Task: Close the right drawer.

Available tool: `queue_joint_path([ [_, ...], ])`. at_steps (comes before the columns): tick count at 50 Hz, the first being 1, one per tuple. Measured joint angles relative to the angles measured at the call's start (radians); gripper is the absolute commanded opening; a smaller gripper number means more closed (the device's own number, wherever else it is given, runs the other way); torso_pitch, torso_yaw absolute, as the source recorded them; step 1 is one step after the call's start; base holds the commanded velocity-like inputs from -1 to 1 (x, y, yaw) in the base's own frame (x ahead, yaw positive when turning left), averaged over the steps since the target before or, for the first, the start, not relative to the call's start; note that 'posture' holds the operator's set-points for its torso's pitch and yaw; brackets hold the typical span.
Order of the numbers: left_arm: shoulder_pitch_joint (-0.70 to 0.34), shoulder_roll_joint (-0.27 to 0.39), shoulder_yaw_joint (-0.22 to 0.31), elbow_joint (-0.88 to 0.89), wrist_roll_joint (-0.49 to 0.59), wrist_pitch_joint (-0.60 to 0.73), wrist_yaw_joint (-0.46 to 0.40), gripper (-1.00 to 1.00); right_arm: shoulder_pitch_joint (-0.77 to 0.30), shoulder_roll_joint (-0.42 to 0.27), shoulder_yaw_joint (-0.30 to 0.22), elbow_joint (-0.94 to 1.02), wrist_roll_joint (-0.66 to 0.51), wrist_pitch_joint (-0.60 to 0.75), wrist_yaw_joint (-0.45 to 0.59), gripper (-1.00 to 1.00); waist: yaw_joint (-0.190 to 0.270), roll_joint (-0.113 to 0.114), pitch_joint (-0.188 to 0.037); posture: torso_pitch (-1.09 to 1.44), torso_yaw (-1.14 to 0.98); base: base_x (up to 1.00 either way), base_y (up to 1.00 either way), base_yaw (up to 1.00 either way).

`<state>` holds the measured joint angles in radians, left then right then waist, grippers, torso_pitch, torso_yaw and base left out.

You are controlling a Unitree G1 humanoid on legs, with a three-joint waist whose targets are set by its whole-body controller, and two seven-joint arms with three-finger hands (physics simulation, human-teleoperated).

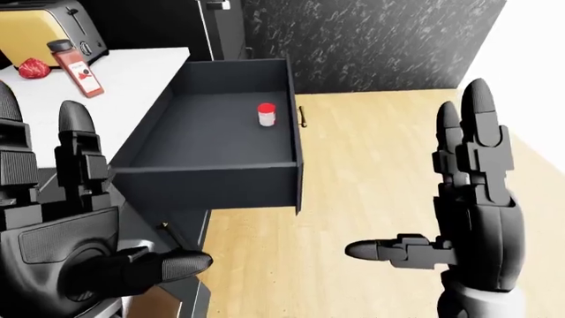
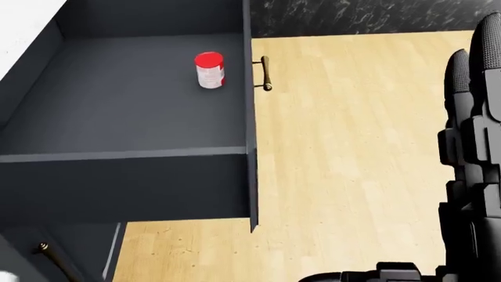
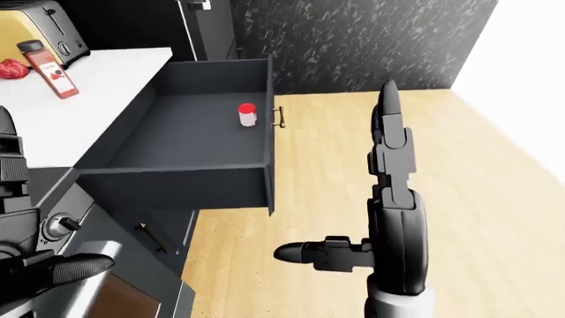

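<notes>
The right drawer [image 1: 212,142] is pulled far out of the dark cabinet, and its front panel [image 1: 297,159] faces right in the left-eye view. A small brass handle [image 1: 303,116] sits on that panel. Inside lies a white can with a red lid [image 2: 209,69], close to the front panel. My right hand [image 1: 463,192] is open, fingers up and thumb pointing left, well right of the drawer and apart from it. At the lower left my left hand [image 1: 71,218] is open and holds nothing.
A white counter [image 1: 106,99] to the left carries a toaster [image 1: 44,30], a red-labelled spice bottle [image 1: 77,67] and a red lump [image 1: 34,67]. Light wood floor [image 1: 379,159] spreads right of the drawer. A dark marbled wall [image 1: 371,40] stands behind. A lower cabinet handle [image 1: 172,235] shows beneath.
</notes>
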<state>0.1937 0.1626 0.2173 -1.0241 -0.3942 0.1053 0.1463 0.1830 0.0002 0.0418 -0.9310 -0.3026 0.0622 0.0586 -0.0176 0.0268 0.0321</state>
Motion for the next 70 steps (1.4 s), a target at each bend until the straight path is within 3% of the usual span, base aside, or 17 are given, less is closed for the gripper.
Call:
queue_joint_path([
  [5,0.001,0.006,-0.001,0.008,0.002,0.001,0.006,1.0,0.005,-0.002,0.014,0.034,-0.005,0.002,0.006,1.0,0.01,-0.018,-0.002,0.0,0.0,0.02,0.0,0.0],
  [9,0.004,0.018,0.003,0.02,0.0,0.008,0.023,1.0,0.014,-0.001,0.027,0.033,-0.011,-0.005,0.017,1.0,0.024,-0.043,0.047,0.0,0.0,0.42,0.0,0.0],
  [13,-0.002,0.022,-0.004,-0.001,-0.002,-0.002,0.026,1.0,0.007,-0.003,0.02,0.004,-0.014,-0.015,0.017,1.0,0.024,-0.072,0.036,0.0,0.0,0.45,0.0,0.0],
  [14,-0.001,0.016,-0.012,-0.004,-0.003,-0.005,0.023,1.0,0.009,-0.007,0.012,0.006,-0.014,-0.018,0.014,1.0,0.018,-0.057,0.043,0.0,0.0,0.44,0.0,0.0],
  [19,0.004,0.015,-0.006,0.002,-0.002,-0.004,0.016,1.0,0.02,-0.005,0.01,0.025,-0.013,-0.021,0.011,1.0,0.021,-0.053,0.024,0.0,0.0,0.45,0.0,0.0],
  [23,0.004,0.017,-0.008,-0.005,-0.003,-0.01,0.016,1.0,0.023,-0.005,0.004,0.025,-0.008,-0.04,0.01,1.0,0.005,-0.008,0.027,0.0,0.0,0.45,0.0,0.0],
  [26,0.002,0.016,-0.003,-0.005,-0.004,-0.01,0.013,1.0,0.021,-0.004,0.001,0.034,-0.005,-0.05,0.008,1.0,0.002,0.045,0.019,0.0,0.0,0.45,0.0,0.0],
  [28,0.004,0.014,0.003,0.016,-0.004,-0.006,0.015,1.0,0.027,0.002,0.014,0.055,-0.005,-0.051,0.014,1.0,0.016,0.032,0.04,0.0,0.0,0.45,0.0,0.0],
  [32,0.009,0.014,0.005,0.015,-0.004,0.004,0.019,1.0,0.027,-0.001,0.01,0.057,-0.006,-0.042,0.02,1.0,0.028,0.039,0.026,0.0,0.0,0.45,0.0,0.0],
  [41,0.004,0.01,0.012,0.0,-0.003,-0.01,0.011,1.0,0.004,0.001,0.019,0.019,-0.011,-0.027,0.019,1.0,0.051,-0.06,0.006,0.0,0.0,0.41,0.0,0.0],
  [44,0.005,0.004,-0.011,0.016,-0.005,-0.001,0.005,1.0,0.007,-0.002,0.002,0.036,-0.014,-0.003,0.014,1.0,0.026,-0.061,0.027,0.0,0.0,0.2,0.0,0.0],
  [47,0.007,0.004,-0.002,0.015,-0.005,0.006,0.005,1.0,0.002,-0.001,0.006,0.03,-0.011,0.017,0.014,1.0,0.016,-0.06,0.02,0.0,0.0,0.07,0.0,0.0],
  [52,0.001,0.003,-0.006,-0.004,-0.001,-0.004,0.002,1.0,-0.006,-0.003,0.006,0.022,-0.003,0.005,0.008,1.0,0.0,-0.024,0.021,0.0,0.0,0.0,0.0,0.0],
  [54,-0.001,0.007,-0.007,-0.006,0.0,-0.005,0.003,1.0,-0.007,-0.004,0.006,0.028,-0.004,0.01,0.007,1.0,0.001,0.013,0.011,0.0,0.0,0.0,0.0,0.0],
  [58,0.002,0.014,-0.003,0.021,-0.001,0.004,0.017,1.0,-0.001,-0.001,0.016,0.062,-0.002,0.018,0.014,1.0,0.011,-0.022,0.007,0.0,0.0,0.0,0.0,0.0],
  [63,0.002,0.018,0.0,0.012,-0.004,0.002,0.024,1.0,-0.002,0.0,0.006,0.041,0.001,0.006,0.011,1.0,0.016,-0.034,-0.011,0.0,0.0,0.0,0.0,0.0],
  [70,0.003,0.018,-0.001,0.008,-0.007,-0.004,0.018,1.0,0.003,0.0,0.001,0.042,0.003,0.002,0.007,1.0,0.014,-0.034,-0.006,0.0,0.0,0.0,0.0,0.0],
])
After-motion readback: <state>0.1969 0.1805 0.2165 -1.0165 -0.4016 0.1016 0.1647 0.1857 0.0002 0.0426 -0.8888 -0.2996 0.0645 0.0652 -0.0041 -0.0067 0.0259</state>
